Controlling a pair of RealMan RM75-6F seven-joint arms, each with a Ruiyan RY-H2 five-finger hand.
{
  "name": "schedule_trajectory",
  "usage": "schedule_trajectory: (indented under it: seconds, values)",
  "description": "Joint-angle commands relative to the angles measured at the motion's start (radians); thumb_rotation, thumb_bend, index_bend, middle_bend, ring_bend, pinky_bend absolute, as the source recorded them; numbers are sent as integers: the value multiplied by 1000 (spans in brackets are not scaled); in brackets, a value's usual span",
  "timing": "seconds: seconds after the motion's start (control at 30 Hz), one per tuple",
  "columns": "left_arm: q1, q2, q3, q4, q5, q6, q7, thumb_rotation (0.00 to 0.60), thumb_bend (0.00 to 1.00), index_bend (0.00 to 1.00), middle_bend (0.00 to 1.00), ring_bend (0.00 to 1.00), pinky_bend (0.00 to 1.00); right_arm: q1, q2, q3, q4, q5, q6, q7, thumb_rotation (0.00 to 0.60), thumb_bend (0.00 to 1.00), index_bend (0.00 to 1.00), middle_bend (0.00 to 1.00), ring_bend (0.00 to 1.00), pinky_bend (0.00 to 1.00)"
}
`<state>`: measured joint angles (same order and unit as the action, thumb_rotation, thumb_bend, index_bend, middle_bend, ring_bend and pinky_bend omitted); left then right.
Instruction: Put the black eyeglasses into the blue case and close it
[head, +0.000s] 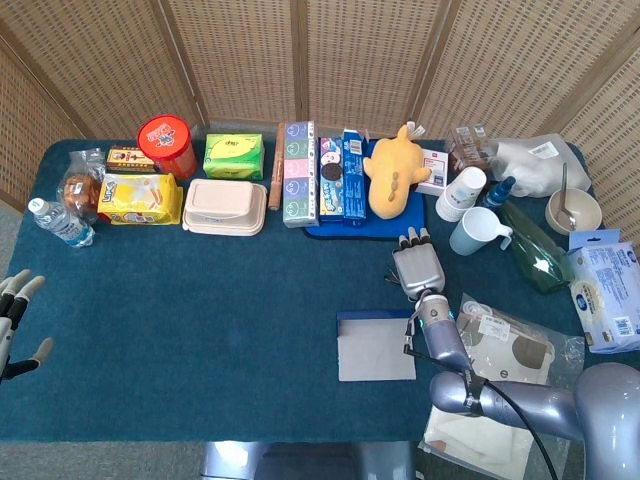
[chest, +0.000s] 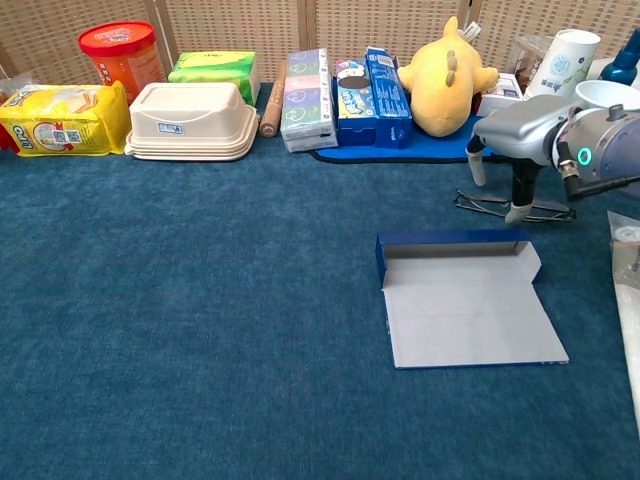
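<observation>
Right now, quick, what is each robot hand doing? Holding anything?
Left hand: open, holding nothing, at the table's left edge.
Right hand: above the black eyeglasses, fingers pointing down at them; grip cannot be told.

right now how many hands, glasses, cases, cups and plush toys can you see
hands: 2, left hand and right hand
glasses: 1
case: 1
cups: 2, paper cup and mug
plush: 1
total: 7
</observation>
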<state>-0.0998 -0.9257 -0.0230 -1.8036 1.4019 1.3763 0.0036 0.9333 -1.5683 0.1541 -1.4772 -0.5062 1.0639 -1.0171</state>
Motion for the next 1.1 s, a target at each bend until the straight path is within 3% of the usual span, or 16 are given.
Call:
schedule_trajectory:
  seconds: [0.03,1.1]
  values:
    - [-1,-1,-1,1,0,-1,0,600,320,16,0,0,0,1,3,-2,3,-3,1,7,600,133,411,185,50,129]
    - [4,0,1,-2,-5,2,8,600,319,16,0,0,0,15,-18,-33,107,13,-32,14,600,202,475,230,92,139]
